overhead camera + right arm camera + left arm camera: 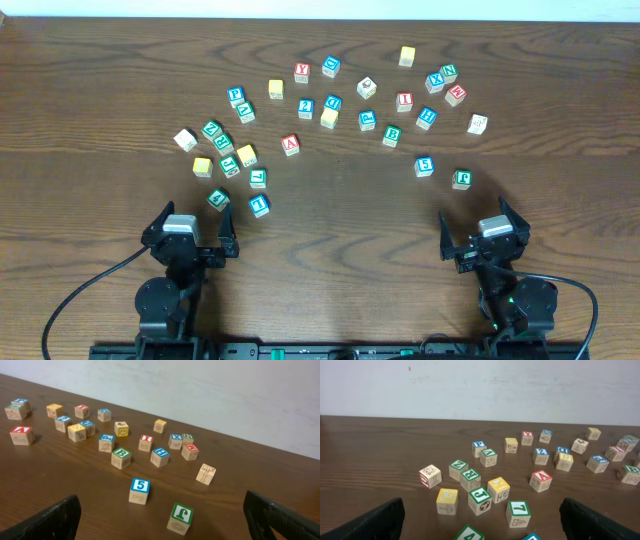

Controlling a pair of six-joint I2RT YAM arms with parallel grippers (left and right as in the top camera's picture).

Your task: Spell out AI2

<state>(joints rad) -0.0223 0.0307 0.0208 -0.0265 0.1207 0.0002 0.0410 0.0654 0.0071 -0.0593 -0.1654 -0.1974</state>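
a block before and slightly left of 2 block

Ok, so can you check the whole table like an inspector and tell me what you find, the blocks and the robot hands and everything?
Surface: dark wooden table, no spills or marks seen.
Job's things: red A block and blue 2 block lie loose and apart; I cannot pick out an I block for sure.
Clutter: many other letter and number blocks scattered in an arc, such as the blue 5 block.
Grippers: left gripper and right gripper are both open, holding nothing, on the near side of the blocks.
Cables: black cables trail from both grippers, away from the blocks.
Surroundings: white wall behind the table.
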